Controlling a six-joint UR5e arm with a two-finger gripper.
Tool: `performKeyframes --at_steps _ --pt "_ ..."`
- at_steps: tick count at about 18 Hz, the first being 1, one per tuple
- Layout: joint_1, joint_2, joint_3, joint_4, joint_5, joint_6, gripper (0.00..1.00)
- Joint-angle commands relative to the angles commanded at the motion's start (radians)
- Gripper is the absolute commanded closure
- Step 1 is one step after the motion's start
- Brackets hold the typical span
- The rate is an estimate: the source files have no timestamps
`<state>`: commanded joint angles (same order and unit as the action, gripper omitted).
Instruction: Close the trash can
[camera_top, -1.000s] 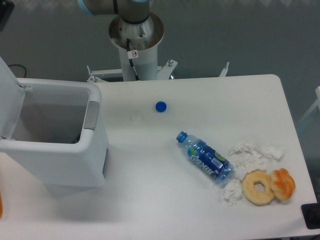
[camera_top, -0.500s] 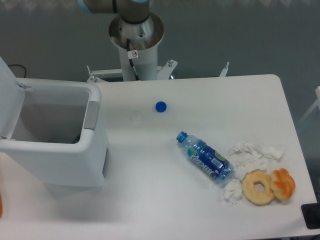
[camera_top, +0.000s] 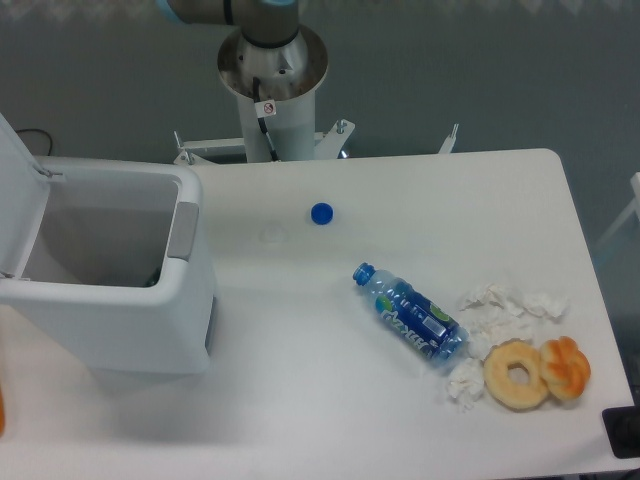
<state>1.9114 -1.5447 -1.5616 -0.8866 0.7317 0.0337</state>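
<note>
The big white boxy plastic trash can (camera_top: 110, 290) is sitting on the white worktop (camera_top: 330, 400) at about 9 o'clock. It is standing open. Its flat white lid (camera_top: 18, 195) is tipping up and back at the far left edge of the picture. A grey push latch (camera_top: 182, 230) is showing on the can's right rim. Something dark is lying deep inside the can, but it is too small to tell what.

Only the robot arm's round grey base (camera_top: 272, 70) is showing, at 12 o'clock behind the worktop. The jaws are out of the picture, so I cannot tell if they are wide apart or holding anything.

A small blue bottle cap (camera_top: 321, 213) is lying alone near the middle. A clear plastic bottle with a blue label (camera_top: 410, 312) is lying on its side at about 4 o'clock. Crumpled white tissues (camera_top: 505, 305) are lying just beside it. A plain ring doughnut (camera_top: 517, 375) is touching a golden twisted pastry (camera_top: 566, 367) at 4 o'clock.
</note>
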Motion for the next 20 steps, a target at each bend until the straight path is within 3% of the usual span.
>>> performKeyframes --at_steps 12,20 --pt "0.0 -0.028 -0.002 -0.005 0.011 0.015 0.0" --pt "0.04 -0.038 -0.003 -0.003 0.101 0.052 0.0"
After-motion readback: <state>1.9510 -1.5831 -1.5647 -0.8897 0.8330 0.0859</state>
